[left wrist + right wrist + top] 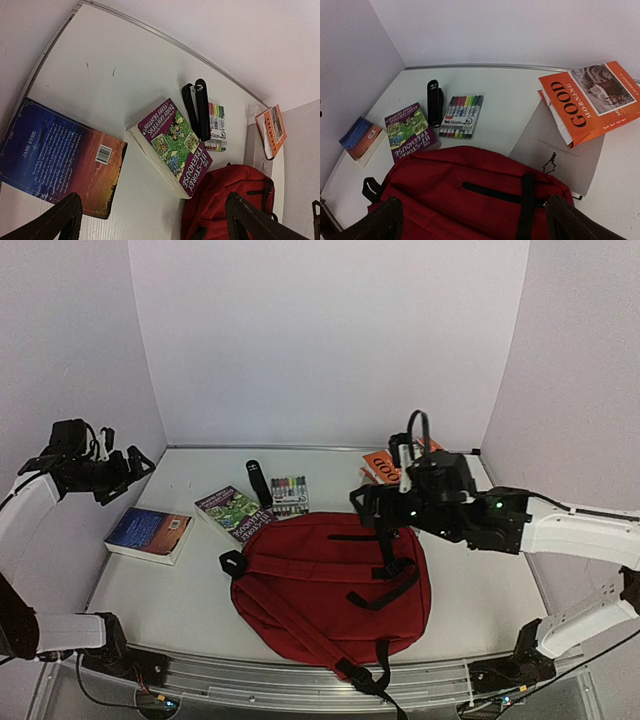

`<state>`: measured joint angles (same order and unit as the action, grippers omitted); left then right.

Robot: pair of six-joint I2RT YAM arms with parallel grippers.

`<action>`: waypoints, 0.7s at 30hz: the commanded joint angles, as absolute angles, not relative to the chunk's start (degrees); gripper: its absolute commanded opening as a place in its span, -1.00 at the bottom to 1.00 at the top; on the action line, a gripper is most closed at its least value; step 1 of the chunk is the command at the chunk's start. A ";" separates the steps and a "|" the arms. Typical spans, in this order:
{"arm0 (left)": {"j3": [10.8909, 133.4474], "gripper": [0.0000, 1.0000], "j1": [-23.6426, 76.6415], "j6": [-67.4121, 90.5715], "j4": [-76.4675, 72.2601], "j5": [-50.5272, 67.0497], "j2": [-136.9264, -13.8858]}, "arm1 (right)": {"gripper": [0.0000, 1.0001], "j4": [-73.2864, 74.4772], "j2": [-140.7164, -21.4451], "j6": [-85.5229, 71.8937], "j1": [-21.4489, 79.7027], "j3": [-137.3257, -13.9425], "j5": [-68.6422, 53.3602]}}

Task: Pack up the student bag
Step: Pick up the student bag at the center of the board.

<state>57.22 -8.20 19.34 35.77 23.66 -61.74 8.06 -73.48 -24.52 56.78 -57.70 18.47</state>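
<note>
Jaws stand wide apart and empty on both the left gripper (152,202), raised over the blue book (55,160), and the right gripper (474,202), above the student bag (440,172).

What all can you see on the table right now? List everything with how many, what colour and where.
student bag: one, dark red with black straps, lying flat at near centre
Jane Eyre book: one, blue and orange, left side
Treehouse book: one, purple and green, at the bag's far left corner
stapler: one, black, far centre, left of the markers
marker pack: one, mixed colours, behind the bag
Good Morning book: one, orange, far right, lying on the booklet
booklet: one, pale grey, far right, beside the bag
table: one, white
left tool: one, black, open, raised over the left side
right tool: one, black, open, above the bag's far edge
</note>
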 commanded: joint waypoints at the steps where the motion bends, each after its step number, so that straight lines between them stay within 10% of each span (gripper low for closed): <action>1: 56.54 0.99 -8.18 18.36 32.61 25.45 -58.83 | 0.97 9.93 -84.98 -25.84 67.80 -66.60 25.13; 21: 57.74 0.99 -8.18 19.78 35.06 25.29 -62.42 | 0.97 24.97 -124.65 -26.37 87.19 -95.21 36.65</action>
